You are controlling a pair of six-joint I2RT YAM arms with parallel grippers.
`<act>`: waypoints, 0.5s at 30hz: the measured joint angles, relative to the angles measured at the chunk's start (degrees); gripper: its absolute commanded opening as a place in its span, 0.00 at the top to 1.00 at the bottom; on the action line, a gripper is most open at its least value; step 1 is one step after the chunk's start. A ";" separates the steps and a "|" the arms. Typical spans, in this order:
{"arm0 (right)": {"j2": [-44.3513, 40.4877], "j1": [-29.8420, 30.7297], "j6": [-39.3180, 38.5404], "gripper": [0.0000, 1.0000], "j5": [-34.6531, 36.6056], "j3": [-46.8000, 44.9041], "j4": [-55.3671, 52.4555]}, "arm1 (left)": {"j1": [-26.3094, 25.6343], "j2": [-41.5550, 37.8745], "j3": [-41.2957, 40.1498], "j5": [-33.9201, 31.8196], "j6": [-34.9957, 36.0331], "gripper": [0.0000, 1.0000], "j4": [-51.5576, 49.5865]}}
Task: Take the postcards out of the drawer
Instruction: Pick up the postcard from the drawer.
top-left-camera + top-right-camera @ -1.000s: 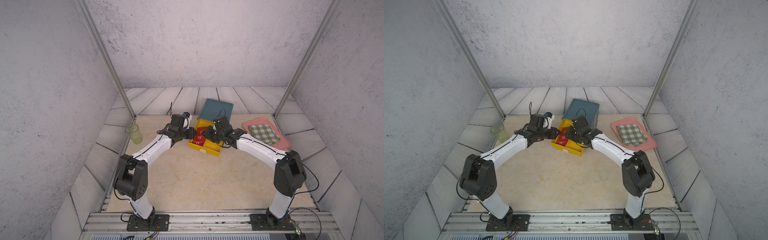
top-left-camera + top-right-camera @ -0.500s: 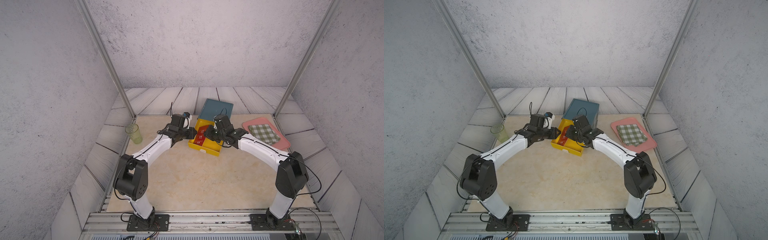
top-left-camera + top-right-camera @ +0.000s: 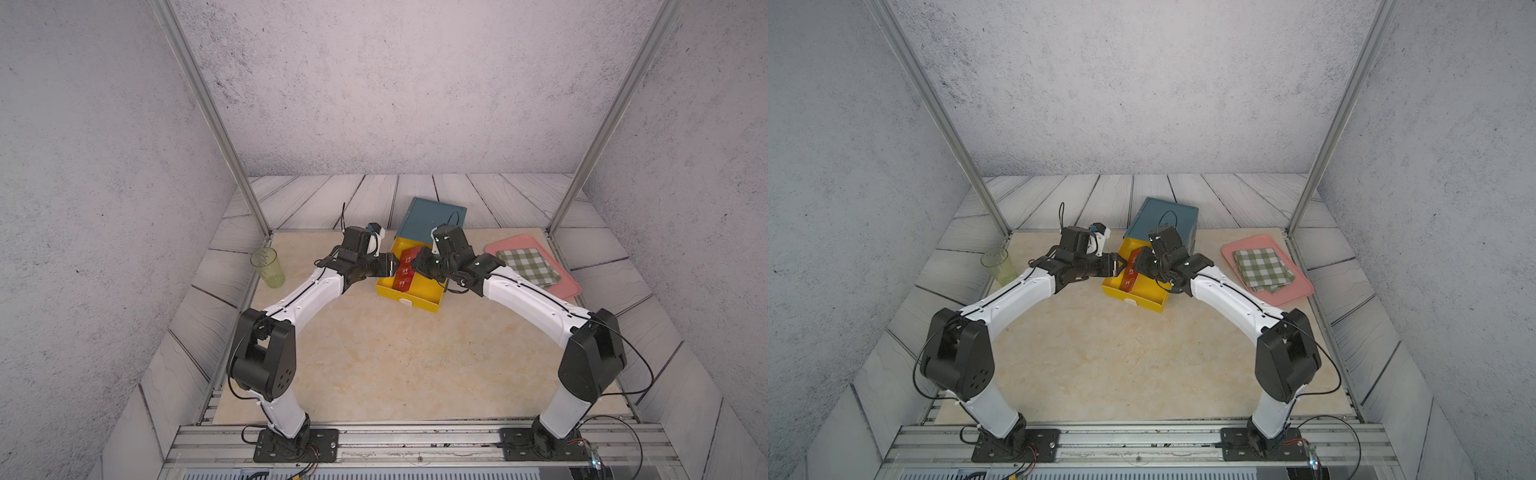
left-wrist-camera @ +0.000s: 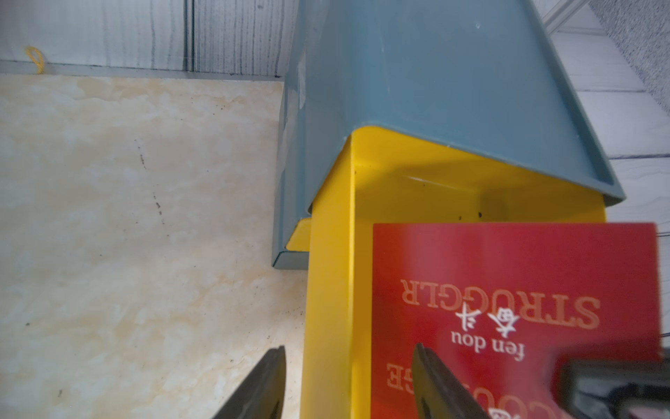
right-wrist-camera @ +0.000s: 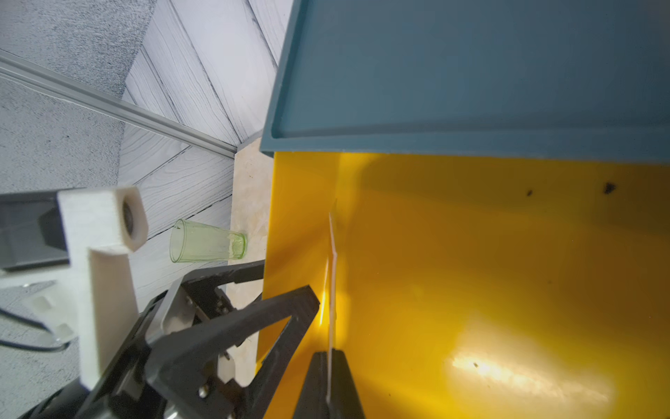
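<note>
The yellow drawer [image 3: 419, 297] stands pulled out of the teal cabinet [image 3: 430, 218]. The red postcards [image 3: 405, 270] with white lettering stand tilted along the drawer's left side, shown in both top views [image 3: 1130, 270]. My right gripper [image 5: 330, 353] is shut on the thin white edge of a postcard [image 5: 333, 275], which stands on edge inside the drawer. My left gripper [image 4: 350, 348] is open and straddles the drawer's left wall [image 4: 328, 254], with one finger outside and one over a postcard [image 4: 507, 283]. The two grippers nearly meet over the drawer.
A green plastic cup [image 3: 268, 268] stands at the mat's left edge. On the right lies a pink tray [image 3: 567, 289] holding a green-checked cloth [image 3: 530, 266]. Metal frame posts rise at both back corners.
My left gripper has opened wider at the drawer's left wall. My right gripper has shut on the postcard's edge. Both arms have stayed almost in place.
</note>
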 measured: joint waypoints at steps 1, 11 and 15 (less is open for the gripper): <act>-0.46 -0.07 -0.09 1.00 0.00 0.00 -0.17 | 0.02 0.00 0.28 0.00 0.00 0.37 -0.13; -5.75 -1.49 -2.21 1.00 -1.75 -0.20 -2.27 | 1.09 -3.93 1.25 -0.42 0.02 0.33 -2.34; -9.84 -4.13 -2.60 1.00 -6.36 -3.17 -0.72 | 2.93 -8.11 1.22 2.29 -0.44 0.31 -2.36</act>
